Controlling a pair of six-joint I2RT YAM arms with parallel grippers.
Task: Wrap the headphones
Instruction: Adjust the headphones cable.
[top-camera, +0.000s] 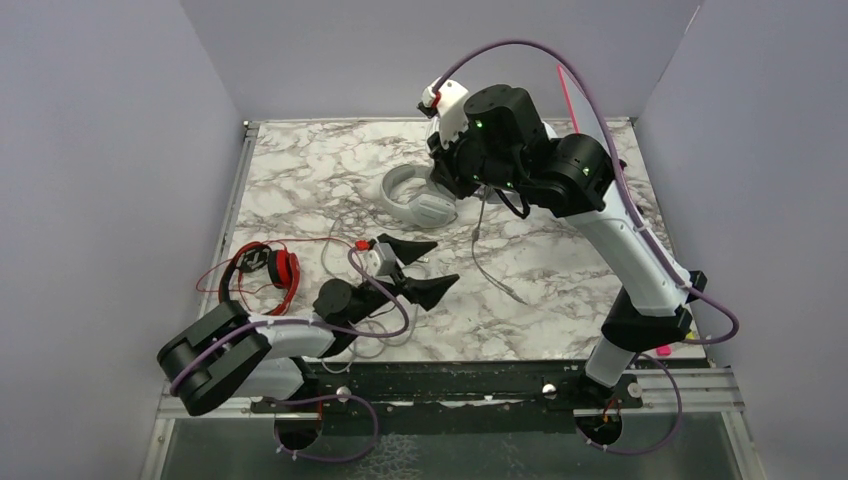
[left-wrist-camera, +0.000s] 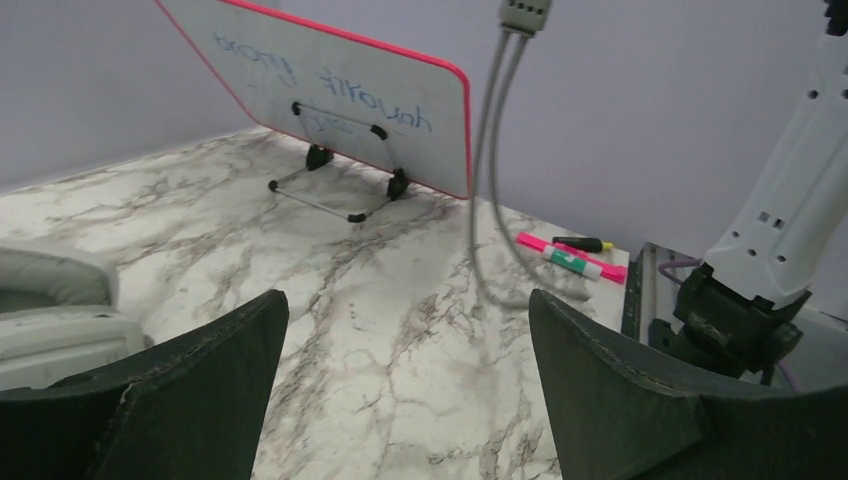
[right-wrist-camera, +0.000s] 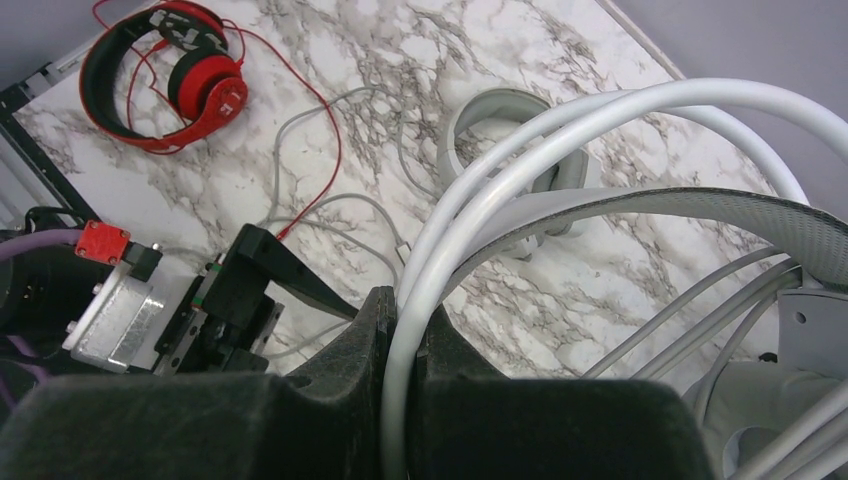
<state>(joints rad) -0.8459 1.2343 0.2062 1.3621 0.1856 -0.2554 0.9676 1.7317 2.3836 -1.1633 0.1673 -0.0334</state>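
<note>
Fingers of the left gripper (top-camera: 447, 262) stood wide apart and held nothing, well above the near part of the surface (top-camera: 560, 300). The red-and-black headset (top-camera: 268, 270) lay at near left, its red cable strewn loose around it. Thin grey cable (right-wrist-camera: 330, 110) lay in slack loops just beyond the left gripper, and appeared to belong to the light grey headset (top-camera: 415, 205), which rested on the surface at mid-depth.

Farther back, the right gripper (right-wrist-camera: 405, 340) was clamped on the twin-tube headband of the white-silver headset (right-wrist-camera: 600, 110), holding it clear of the surface. Its cord (top-camera: 482, 240) hung down, with the tail in the air above the marble, bent towards the right.

Assessment: the step in hand appeared to be winding this hanging cord round the raised headset. Recommended practice:
- The left gripper should take the cord close under the splitter (left-wrist-camera: 525, 15), not at the trailing end, so that the turns stay short and taut.
- The right gripper's hold on the band should stay firm.
- The loops should be laid clear of the light grey headset.
- The whiteboard (left-wrist-camera: 340, 90) at far right should be avoided.
</note>
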